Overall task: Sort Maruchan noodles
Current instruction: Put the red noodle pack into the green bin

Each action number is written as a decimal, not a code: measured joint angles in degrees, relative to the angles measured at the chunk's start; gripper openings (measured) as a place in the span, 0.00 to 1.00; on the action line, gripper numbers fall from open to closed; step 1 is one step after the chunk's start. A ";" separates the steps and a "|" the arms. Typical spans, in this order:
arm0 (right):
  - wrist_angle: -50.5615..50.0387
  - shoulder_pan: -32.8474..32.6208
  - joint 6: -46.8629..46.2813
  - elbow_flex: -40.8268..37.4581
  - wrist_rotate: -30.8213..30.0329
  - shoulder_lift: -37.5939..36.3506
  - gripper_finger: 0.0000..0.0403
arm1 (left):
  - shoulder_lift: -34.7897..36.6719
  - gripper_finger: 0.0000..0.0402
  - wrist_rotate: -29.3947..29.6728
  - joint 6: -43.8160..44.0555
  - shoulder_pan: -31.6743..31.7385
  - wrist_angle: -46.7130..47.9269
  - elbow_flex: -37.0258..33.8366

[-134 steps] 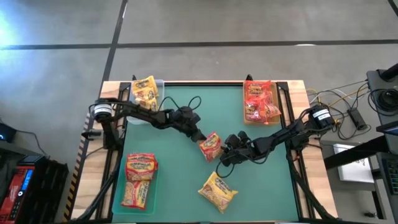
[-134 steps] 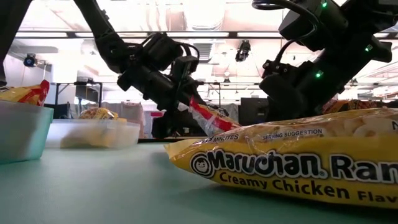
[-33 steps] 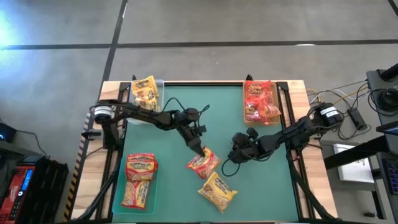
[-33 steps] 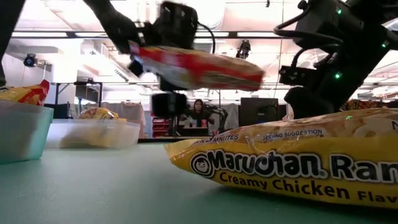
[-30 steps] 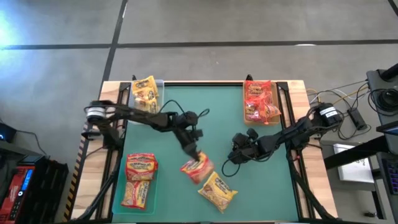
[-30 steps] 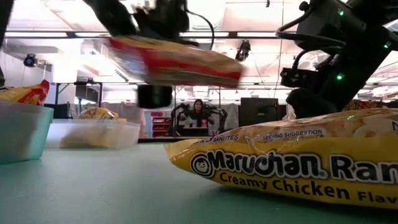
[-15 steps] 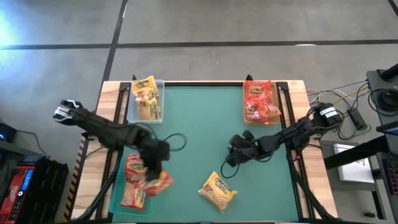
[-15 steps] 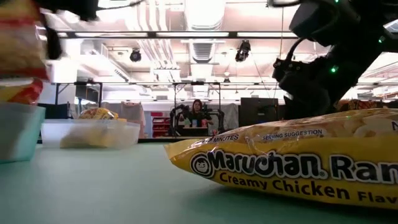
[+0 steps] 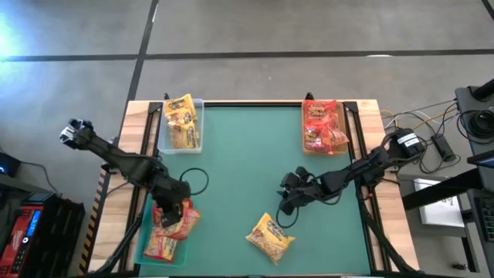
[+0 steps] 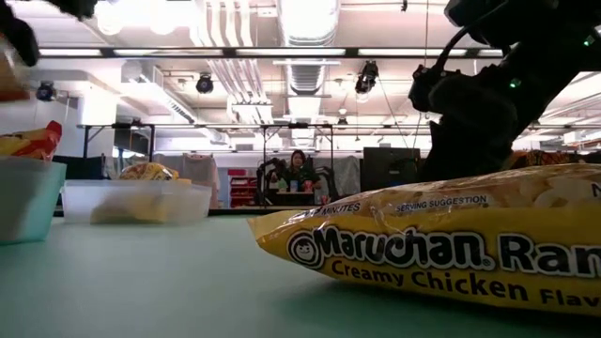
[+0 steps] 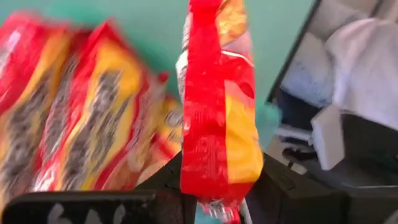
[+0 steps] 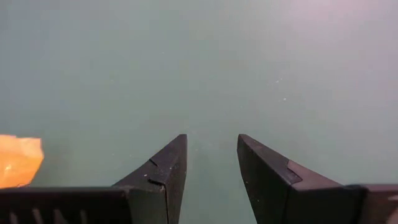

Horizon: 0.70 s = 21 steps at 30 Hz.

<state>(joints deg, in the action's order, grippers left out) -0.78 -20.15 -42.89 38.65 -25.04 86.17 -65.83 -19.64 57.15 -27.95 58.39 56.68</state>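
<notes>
Two dark fingers (image 11: 155, 186) of the left gripper (image 9: 171, 211) pinch a red-and-yellow noodle packet (image 11: 217, 118) by its bottom edge, so that it stands edge-on between them in the left wrist view. Seen from above, this gripper holds the packet (image 9: 182, 220) over the green tray (image 9: 147, 232) at the table's near left corner, just above the red-orange packets (image 9: 160, 244) already lying there. The right gripper (image 9: 287, 199) sits near the middle of the green table (image 9: 247, 154), its fingers (image 12: 165, 174) spread with a clear gap and nothing between them, pointing down at bare mat. Just nearer than it lies a yellow packet (image 9: 270, 235), flat on the table; in the low view it fills the foreground (image 10: 441, 244). At the far left corner a clear tray (image 9: 179, 143) holds yellow packets (image 9: 179, 120). At the far right corner a tan tray (image 9: 307, 147) holds red packets (image 9: 323, 127). Beyond the table a person (image 10: 299, 169) shows in the room.
</notes>
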 joint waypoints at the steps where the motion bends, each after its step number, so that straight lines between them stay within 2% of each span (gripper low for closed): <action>1: -0.01 -0.26 -0.04 0.00 0.00 0.00 0.33 | 0.58 0.21 -0.09 0.76 -0.27 1.75 -0.01; 6: -0.05 -0.88 -0.18 0.00 0.02 0.00 0.33 | 3.47 0.21 0.20 6.18 -1.51 7.41 -0.04; 9: -0.04 -0.98 -0.66 0.00 0.02 0.00 0.33 | 3.94 0.21 1.14 10.52 -2.16 6.97 -0.15; 12: 0.05 -0.98 -0.71 0.00 0.22 0.00 0.33 | 2.85 0.21 1.96 11.17 -2.26 6.39 -0.15; 15: 0.61 -0.93 -0.63 0.29 4.97 0.00 0.33 | 1.08 0.21 1.73 11.40 -2.29 6.56 -0.17; 21: 1.36 -1.38 0.08 2.77 17.16 -0.02 0.33 | -1.76 0.21 -2.69 10.82 -2.31 10.90 -0.19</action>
<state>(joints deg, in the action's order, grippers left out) 0.58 -21.53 -42.82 41.42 -7.88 86.15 -67.59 -22.34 67.97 -30.26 69.29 56.49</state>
